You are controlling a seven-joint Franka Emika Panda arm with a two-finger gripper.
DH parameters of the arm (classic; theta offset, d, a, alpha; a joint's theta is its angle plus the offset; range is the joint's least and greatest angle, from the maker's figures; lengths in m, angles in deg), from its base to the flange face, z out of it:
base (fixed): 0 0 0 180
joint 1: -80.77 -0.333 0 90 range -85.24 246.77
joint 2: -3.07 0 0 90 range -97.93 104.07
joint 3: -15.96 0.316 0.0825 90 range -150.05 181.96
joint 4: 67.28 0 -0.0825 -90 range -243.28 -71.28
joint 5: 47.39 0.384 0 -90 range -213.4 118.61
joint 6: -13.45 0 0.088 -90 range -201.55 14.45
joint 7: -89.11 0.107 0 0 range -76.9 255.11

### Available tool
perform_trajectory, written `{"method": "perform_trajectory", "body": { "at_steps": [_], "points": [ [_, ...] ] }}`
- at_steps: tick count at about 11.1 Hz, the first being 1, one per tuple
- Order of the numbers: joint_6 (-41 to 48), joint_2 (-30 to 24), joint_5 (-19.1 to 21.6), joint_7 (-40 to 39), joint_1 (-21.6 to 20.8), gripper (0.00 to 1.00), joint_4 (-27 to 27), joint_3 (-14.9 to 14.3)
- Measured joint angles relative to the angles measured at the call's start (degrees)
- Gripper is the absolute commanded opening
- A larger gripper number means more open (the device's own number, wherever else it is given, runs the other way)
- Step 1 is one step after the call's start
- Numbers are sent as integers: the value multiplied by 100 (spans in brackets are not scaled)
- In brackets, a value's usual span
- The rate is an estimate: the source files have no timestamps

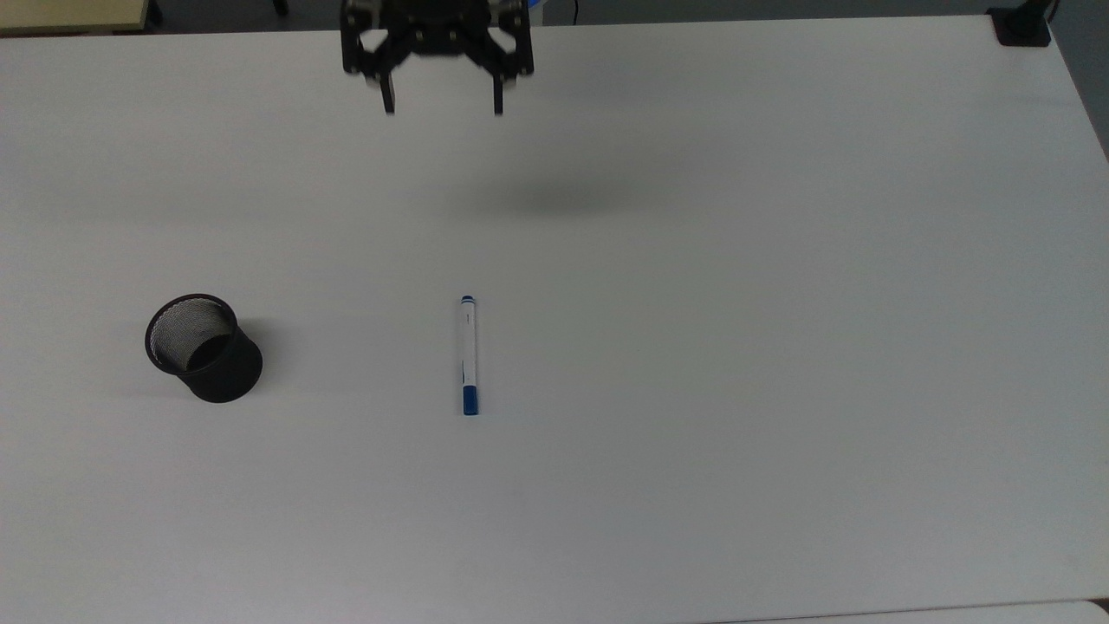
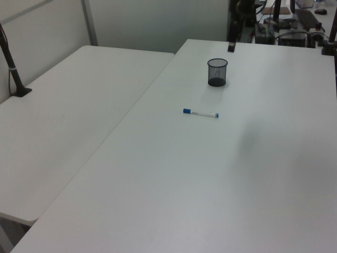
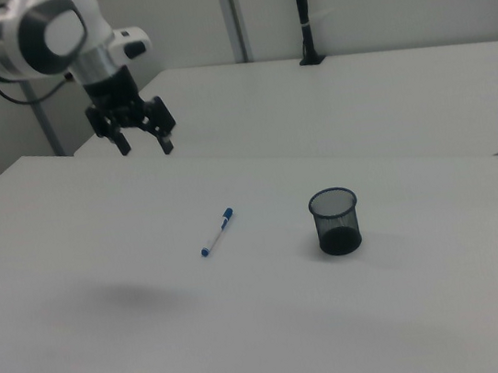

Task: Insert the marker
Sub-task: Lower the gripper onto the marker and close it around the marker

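Observation:
The marker [image 1: 469, 355] lies flat on the white table [image 1: 736, 364], near the middle, its blue cap toward the top view's bottom edge and its small blue tip pointing up the picture. It also shows in the left view [image 2: 200, 113] and the right view [image 3: 217, 232]. The black mesh cup [image 1: 204, 347] stands upright to the top view's left of the marker, with nothing inside it [image 2: 217, 72] [image 3: 335, 221]. My gripper [image 1: 443, 106] hangs open and empty high above the table's far edge, well away from the marker [image 3: 145, 147].
A black clamp [image 1: 1022, 26] sits on the table's corner at the top view's upper right. A second white table [image 2: 68, 116] adjoins on the left view's left, with a dark pole [image 2: 13, 63] clamped to it. Desks with equipment [image 2: 295, 26] stand behind.

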Motion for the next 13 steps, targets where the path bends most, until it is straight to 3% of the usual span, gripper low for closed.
{"method": "perform_trajectory", "body": {
  "at_steps": [4, 6, 8, 10, 11, 13],
  "points": [
    [-1544, 1110, -1, -1, -30, 100, -31, 2],
    [-2177, 1750, -1, 19, -47, 93, 53, 14],
    [-2940, 2351, -39, 289, -82, 71, 209, 20],
    [-3450, 2683, -360, 661, -97, 70, 245, 20],
    [-3603, 2909, -657, 862, -96, 64, 254, 18],
    [-3685, 3148, -774, 915, -74, 38, 307, -13]
  ]
}}
